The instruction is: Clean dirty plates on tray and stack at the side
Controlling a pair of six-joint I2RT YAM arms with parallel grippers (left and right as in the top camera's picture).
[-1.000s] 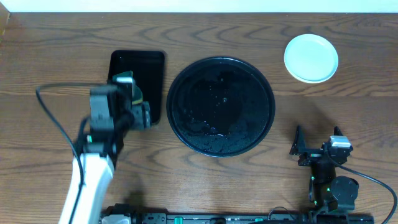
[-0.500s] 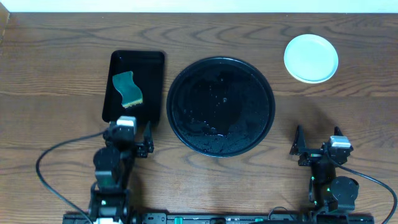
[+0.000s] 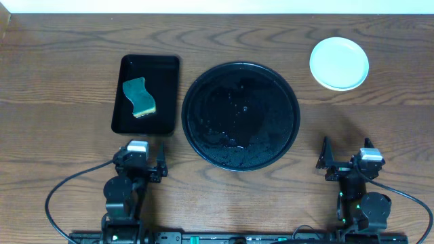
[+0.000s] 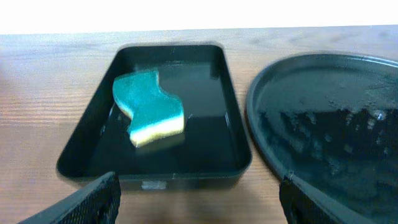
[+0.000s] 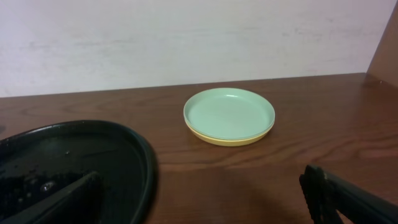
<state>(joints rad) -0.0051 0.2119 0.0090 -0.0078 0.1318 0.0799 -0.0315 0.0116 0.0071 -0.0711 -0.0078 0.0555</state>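
Since a second ago, the left arm has pulled back from over the small tray (image 3: 165, 85) to the lower left of the overhead view, and the sponge (image 3: 138, 96) it was covering now shows. This sponge is green on top and yellow below, and it lies flat inside the small tray in the upper left. The left gripper (image 3: 139, 157) is held up above the brown table (image 3: 61, 74), just in front of the small tray, with its fingers spread wide and nothing between them. From the left wrist view, both dark fingers (image 4: 93, 198) stick up at the bottom corners, far apart. The right gripper (image 3: 346, 152) is in the lower right of the overhead view, in the same spot as before. It is wide open too and has nothing in it. The big round tray (image 3: 203, 102) lies in the middle of the table, right beside the small tray, black and shiny with wet drops on it. The plates (image 3: 339, 63) are stacked on the bare wood in the upper right, well apart from the round tray. From the right wrist view, a pale green-blue plate (image 5: 229, 112) lies on top and a yellow one (image 5: 230, 140) lies under it. Whether a third plate is in the stack cannot be told.
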